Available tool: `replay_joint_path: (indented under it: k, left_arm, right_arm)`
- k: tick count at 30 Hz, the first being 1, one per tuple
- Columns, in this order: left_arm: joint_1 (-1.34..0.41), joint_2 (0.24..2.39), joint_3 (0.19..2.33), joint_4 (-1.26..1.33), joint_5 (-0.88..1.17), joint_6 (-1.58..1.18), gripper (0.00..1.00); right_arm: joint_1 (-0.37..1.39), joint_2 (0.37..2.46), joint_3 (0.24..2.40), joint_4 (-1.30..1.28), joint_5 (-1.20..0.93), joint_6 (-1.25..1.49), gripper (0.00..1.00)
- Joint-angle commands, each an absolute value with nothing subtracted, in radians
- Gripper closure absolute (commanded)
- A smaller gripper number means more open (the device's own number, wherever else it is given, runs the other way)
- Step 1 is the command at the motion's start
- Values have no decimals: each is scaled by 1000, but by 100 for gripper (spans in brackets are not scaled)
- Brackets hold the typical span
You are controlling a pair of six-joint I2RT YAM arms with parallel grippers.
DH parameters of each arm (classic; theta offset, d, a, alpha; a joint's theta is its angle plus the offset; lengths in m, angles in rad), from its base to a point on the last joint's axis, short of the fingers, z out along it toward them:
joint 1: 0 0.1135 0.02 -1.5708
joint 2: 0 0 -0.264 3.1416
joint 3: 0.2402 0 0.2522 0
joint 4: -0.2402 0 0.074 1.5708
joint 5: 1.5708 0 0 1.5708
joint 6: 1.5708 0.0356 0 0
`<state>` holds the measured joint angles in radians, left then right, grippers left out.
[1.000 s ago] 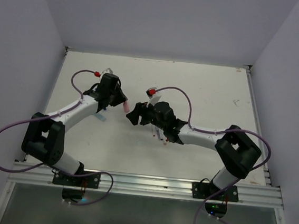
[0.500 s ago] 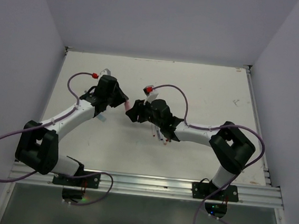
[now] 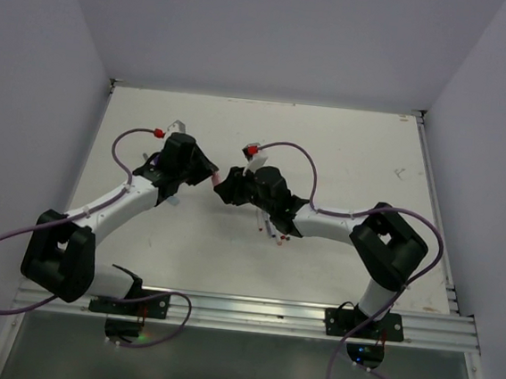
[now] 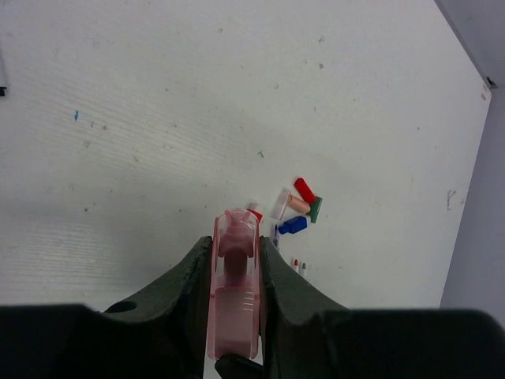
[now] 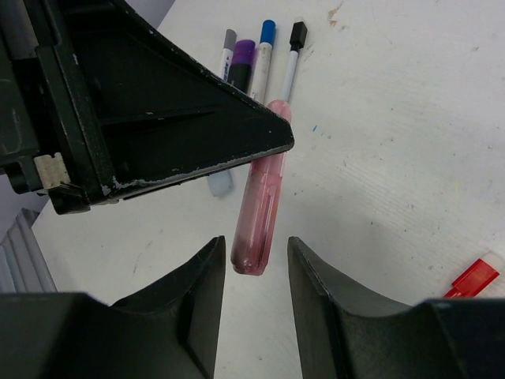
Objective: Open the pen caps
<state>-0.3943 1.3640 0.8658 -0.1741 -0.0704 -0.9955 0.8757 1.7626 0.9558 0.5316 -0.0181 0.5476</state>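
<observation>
Only partly visible: pink highlighter [image 4: 234,304] within left end effector [image 4: 235,246].

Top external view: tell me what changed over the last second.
The right gripper barely moved, staying close to the left gripper. It is open and now straddles the free end of the pink pen without clamping it. The left arm's elbow swung back toward the near edge. Unchanged: the left gripper is shut on the pink pen, and the loose pens under the right arm lie where they were.
</observation>
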Motion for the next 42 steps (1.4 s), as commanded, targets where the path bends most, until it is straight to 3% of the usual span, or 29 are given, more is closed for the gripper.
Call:
replay_joint_path:
  k: [1,11,19,26,27,30,34,42]
  left_arm:
    - [-399,1313,856,-109,-71,-1020,89]
    - [-399,1298,835,-71,-71,-1045,89]
    - [-399,1289,836,-64,-87,-1046,89]
    - [-399,1285,834,-60,-106,-1048,89]
    - [-397,1285,834,-58,-112,-1046,89]
    - [-397,1281,831,-54,-117,-1046,89]
    - [-399,1282,825,-48,-112,-1046,90]
    - [-399,1279,822,-55,-117,-1037,91]
  right_arm:
    - [870,1770,999,591,-21,555,60]
    - [867,1786,1005,598,-54,564,62]
    - [864,1766,979,614,-57,568,84]
    - [862,1743,956,617,-54,558,88]
    - [862,1738,953,617,-57,557,88]
    - [864,1727,948,620,-54,557,71]
    - [861,1717,957,620,-51,555,60]
    - [853,1713,976,617,-46,552,58]
